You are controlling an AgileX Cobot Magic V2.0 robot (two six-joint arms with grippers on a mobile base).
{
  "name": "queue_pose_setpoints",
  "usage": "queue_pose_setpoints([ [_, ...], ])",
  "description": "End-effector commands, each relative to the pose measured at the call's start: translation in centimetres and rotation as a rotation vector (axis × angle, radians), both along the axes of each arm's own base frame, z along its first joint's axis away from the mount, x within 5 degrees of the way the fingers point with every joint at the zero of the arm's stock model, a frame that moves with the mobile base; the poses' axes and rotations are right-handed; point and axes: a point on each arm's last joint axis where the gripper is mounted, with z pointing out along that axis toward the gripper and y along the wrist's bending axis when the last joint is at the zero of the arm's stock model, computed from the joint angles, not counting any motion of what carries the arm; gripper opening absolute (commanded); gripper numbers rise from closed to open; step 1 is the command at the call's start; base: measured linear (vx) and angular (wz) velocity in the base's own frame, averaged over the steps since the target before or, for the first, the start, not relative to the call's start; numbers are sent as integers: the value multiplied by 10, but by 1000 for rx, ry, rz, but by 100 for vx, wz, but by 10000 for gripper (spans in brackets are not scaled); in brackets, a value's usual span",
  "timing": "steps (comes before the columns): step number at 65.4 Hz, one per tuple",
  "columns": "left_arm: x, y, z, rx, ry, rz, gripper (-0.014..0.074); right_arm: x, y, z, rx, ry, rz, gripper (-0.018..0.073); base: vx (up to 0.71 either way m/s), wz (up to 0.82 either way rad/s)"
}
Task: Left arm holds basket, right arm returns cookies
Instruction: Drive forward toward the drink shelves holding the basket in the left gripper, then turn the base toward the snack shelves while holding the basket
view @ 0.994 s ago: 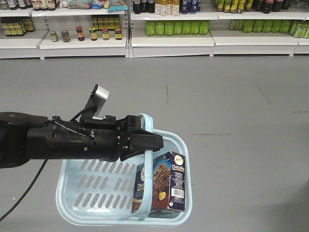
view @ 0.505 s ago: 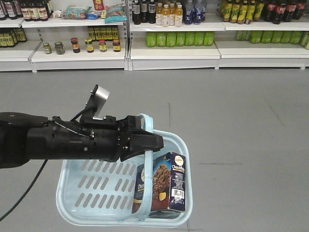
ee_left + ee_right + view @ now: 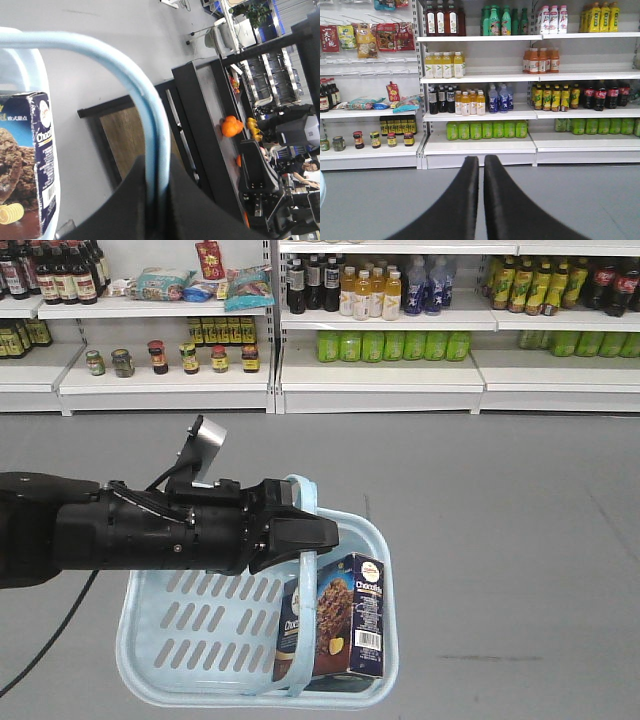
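Left gripper [image 3: 315, 535] clamped on basket [image 3: 128, 640] handle; cookies [image 3: 345, 625] upright inside, right-hand corner; right gripper [image 3: 481, 172] closed, empty (facing shelves [image 3: 480, 145]); pick not begun; next, probably: open, reach into basket.

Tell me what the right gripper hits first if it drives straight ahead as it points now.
Nothing close: the right gripper faces open grey floor. Beyond that, it would probably meet the white shelf base below the green bottles, though depth is unclear.
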Motion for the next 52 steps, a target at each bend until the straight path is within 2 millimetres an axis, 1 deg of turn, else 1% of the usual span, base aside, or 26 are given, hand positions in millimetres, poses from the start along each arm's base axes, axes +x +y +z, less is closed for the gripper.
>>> queue_pose_setpoints([
  [1, -5, -2, 32, -140, -43, -4, -3, -1, 0, 2, -14, -70, -6, -6, 49, 3],
  [52, -5, -2, 32, -139, -43, -3, -3, -1, 0, 2, -14, -70, -6, -6, 52, 3],
])
